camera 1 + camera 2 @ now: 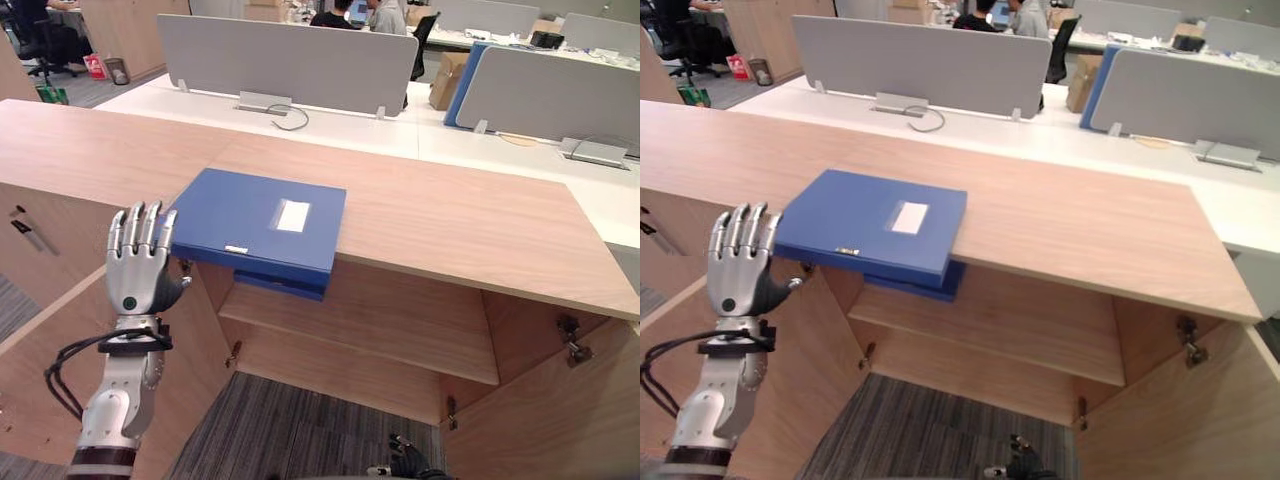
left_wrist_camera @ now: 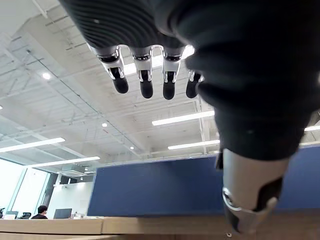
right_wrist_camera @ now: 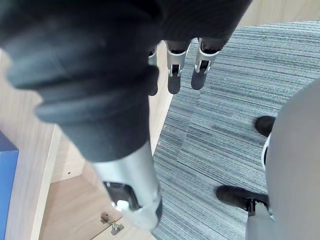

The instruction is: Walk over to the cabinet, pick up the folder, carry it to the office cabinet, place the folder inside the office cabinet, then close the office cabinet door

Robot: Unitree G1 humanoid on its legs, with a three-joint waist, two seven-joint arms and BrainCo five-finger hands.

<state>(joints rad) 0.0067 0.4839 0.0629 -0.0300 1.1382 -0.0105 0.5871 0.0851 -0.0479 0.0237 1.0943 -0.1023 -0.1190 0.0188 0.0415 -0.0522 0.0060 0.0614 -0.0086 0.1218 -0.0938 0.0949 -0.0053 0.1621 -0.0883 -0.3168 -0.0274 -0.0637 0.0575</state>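
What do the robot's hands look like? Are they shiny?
Yes! The left hand has shiny silver fingers with dark tips, a small green dot, and a silver-grey arm. The right hand has a dark ribbed cover and matching fingers.

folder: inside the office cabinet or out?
Out. The folder lies flat on the cabinet top, overhanging its front edge above the shelf.

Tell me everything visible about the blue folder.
The blue folder lies flat on the wooden cabinet top, its front edge overhanging the open compartment. It is thick and box-like, with a white label on the cover and a small pale tag on the spine. The left robot hand, fingers straight, stands beside its left corner; contact is unclear.
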